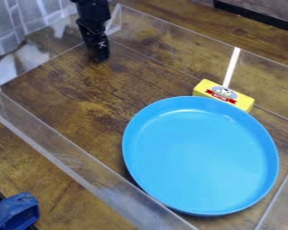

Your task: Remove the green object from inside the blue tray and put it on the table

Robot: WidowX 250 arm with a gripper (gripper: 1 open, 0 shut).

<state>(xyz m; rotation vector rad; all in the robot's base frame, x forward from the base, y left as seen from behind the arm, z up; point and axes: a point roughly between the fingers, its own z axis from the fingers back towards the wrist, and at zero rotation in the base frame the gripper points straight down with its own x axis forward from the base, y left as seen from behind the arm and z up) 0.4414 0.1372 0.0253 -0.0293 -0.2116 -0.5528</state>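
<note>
Pointing steeply down at the far left corner of the enclosure, the gripper (97, 52) is hanging from a dark arm that is coming in from the top edge of the view, its black fingertips (100, 54) sitting low, at or just above the table (75, 117). Its jaws are too dark and too small here to read by eye, yet they appear to be standing close together, and nothing is showing between them, so it is holding nothing. Whether the tips are actually touching the wood cannot be told. One blue tray (201, 158) is lying flat well apart from the gripper, toward the near right of the scene, and its round basin is showing only plain blue from rim to rim. One small yellow block (222, 94) with a printed label on top is resting on the wood just beyond the tray's far rim, between the tray and the back wall, well to the right of the gripper. A thin pale stick (233, 61) is rising from behind that block. No green object is showing anywhere in this view, neither inside the tray nor under the gripper, so its place cannot be told. Clear acrylic walls (50, 148) are bordering the tabletop on the near left and along the back, close beside the gripper. One blue plastic clamp is lying outside the wall at the bottom left corner, far from the gripper.
</note>
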